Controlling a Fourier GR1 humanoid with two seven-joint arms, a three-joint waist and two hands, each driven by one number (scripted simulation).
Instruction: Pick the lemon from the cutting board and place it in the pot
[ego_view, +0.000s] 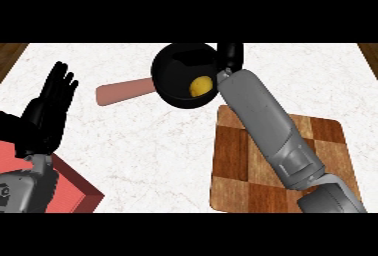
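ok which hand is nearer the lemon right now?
Right. The right hand is at the rim of the pot, just beside the lemon lying inside. The left hand is open, fingers up, far off at the view's left edge.

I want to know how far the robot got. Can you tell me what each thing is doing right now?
lemon: inside the pot, off the board.
pot: upright on the counter, handle pointing left.
cutting board: flat on the counter, nothing on it but the arm passing above.
right hand: at the pot's right rim; fingers hard to read.
left hand: open, fingers up, resting at the left.
red box: at the lower left corner.
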